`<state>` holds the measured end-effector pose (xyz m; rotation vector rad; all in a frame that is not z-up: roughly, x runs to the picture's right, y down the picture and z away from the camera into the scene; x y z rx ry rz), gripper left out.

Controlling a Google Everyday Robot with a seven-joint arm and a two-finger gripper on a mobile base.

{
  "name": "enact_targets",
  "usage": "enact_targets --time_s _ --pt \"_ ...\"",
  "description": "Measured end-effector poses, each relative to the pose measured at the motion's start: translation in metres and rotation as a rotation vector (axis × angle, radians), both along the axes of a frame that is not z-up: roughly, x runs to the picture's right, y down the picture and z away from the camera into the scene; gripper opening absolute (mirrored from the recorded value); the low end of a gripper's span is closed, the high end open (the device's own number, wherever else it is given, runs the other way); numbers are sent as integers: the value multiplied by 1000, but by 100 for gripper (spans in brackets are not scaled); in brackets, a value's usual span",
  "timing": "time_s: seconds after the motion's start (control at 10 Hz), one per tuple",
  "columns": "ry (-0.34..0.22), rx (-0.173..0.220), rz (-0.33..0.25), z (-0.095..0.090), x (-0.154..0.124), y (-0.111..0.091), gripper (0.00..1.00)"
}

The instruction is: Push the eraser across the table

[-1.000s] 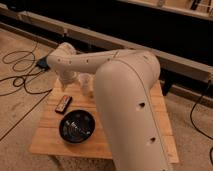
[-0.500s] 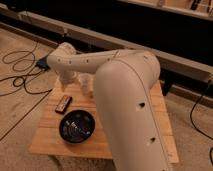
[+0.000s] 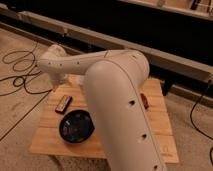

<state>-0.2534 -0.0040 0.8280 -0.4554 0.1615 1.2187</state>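
The eraser (image 3: 63, 104) is a small flat black block with a reddish edge. It lies on the left part of the light wooden table (image 3: 155, 125), just behind the bowl. My white arm reaches over the table from the right foreground to the far left. The gripper (image 3: 61, 81) hangs at the end of the arm above the table's far left corner, a short way behind the eraser and apart from it. The arm hides the middle of the table.
A dark round bowl (image 3: 76, 126) stands on the table's front left. A small reddish-brown oblong thing (image 3: 144, 100) lies right of the arm. Black cables (image 3: 20, 75) lie on the floor to the left. A long dark rail (image 3: 165, 47) runs behind the table.
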Motion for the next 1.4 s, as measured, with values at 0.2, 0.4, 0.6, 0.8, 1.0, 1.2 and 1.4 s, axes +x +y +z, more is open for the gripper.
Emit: enact_targets --time_s 0.2,0.4,0.6,0.8,1.0,1.2,1.4 --pt "-18 14 9 1 -13 3 65" --pt "-50 22 20 6 -30 13 65" --pt "-77 31 23 13 -40 19 65" --pt "-98 43 18 22 -45 23 65" --pt "-120 56 -2 32 -50 26 65" --pt "-132 59 -17 40 -55 30 65" --pt "-147 56 -34 48 -65 37 65"
